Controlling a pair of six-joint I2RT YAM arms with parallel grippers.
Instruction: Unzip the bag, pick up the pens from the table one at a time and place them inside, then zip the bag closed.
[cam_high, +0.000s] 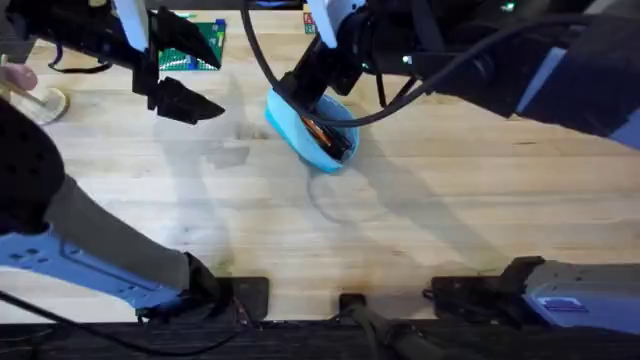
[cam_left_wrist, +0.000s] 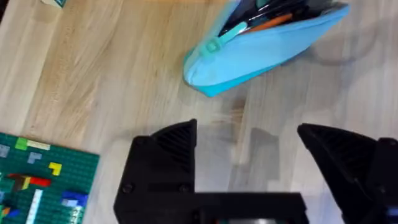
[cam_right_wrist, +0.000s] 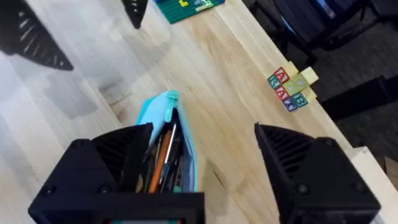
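We see the turquoise pencil pouch (cam_high: 305, 130) lying on the pale wooden tabletop (cam_high: 450, 200) near the middle of the far half, its zipper open along the length. Inside the opening we make out pens (cam_right_wrist: 160, 163): at least one orange and some dark ones, lying lengthwise; the left wrist view shows them too (cam_left_wrist: 273, 18), along with the turquoise zipper pull (cam_left_wrist: 214, 46) at the pouch's near end. The right end effector (cam_right_wrist: 205, 168) hangs directly above the pouch with its black fingers spread wide, grasping nothing; one finger (cam_right_wrist: 106, 165) sits over the pouch's opening, the other well off to the side over bare wood. In the overhead view the right arm reaches across and covers the pouch's far end (cam_high: 320, 75). The left end effector (cam_left_wrist: 249, 168) is also released, its fingers apart over bare tabletop, near the pouch but not touching it. A green building-brick baseplate (cam_left_wrist: 43, 180) with coloured bricks lies beside the left end effector. Small lettered wooden blocks (cam_right_wrist: 289, 87) sit at the tabletop's edge.
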